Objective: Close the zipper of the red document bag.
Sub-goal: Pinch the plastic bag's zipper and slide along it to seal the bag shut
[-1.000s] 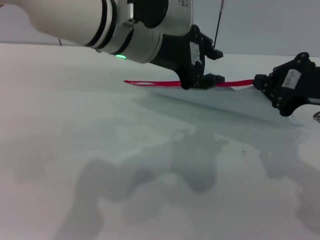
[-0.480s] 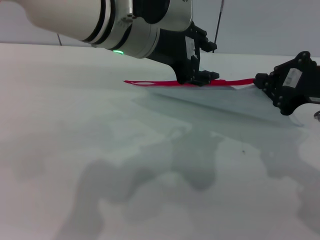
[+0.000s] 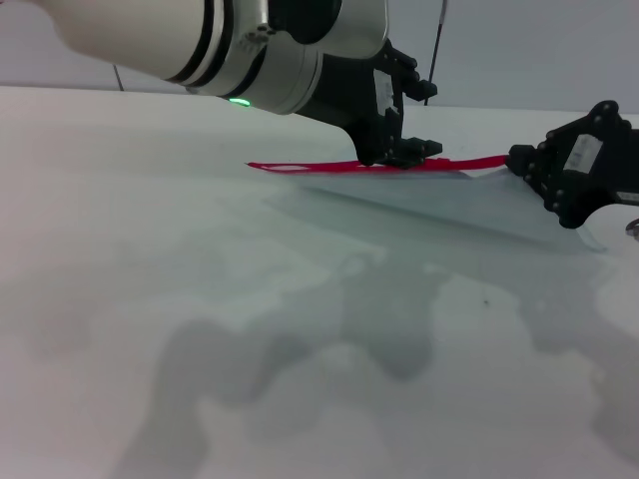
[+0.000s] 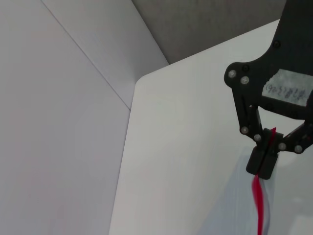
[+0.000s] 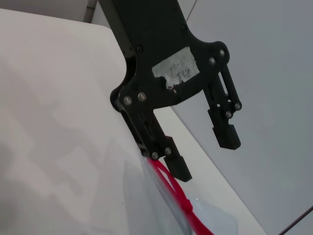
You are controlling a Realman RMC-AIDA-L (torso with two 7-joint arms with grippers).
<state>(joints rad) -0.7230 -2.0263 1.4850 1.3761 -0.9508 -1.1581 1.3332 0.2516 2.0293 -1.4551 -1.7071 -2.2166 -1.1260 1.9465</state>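
The red document bag (image 3: 449, 205) is held up by its zipper edge above the white worktop (image 3: 150, 299). The right claw (image 4: 264, 164) is clamped on the end of its bright red zipper strip (image 3: 319, 167), anchoring it. The left claw (image 5: 205, 159) stands spread wide mid-strip, holding nothing. Judged next: pinch the slider, which cannot be made out, and pull along the strip. Open worktop lies below the bag.

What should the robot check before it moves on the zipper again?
1. Right gripper pinching the zipper's end: ok.
2. Left gripper closed on the slider: not ok, fingers open.
3. Where the slider sits: cannot tell.
4. Zipper fully closed: not ok, two red strands gape at the robot's-left end.
5. Red document bag lying on the table: not ok, zipper edge held up in the air.
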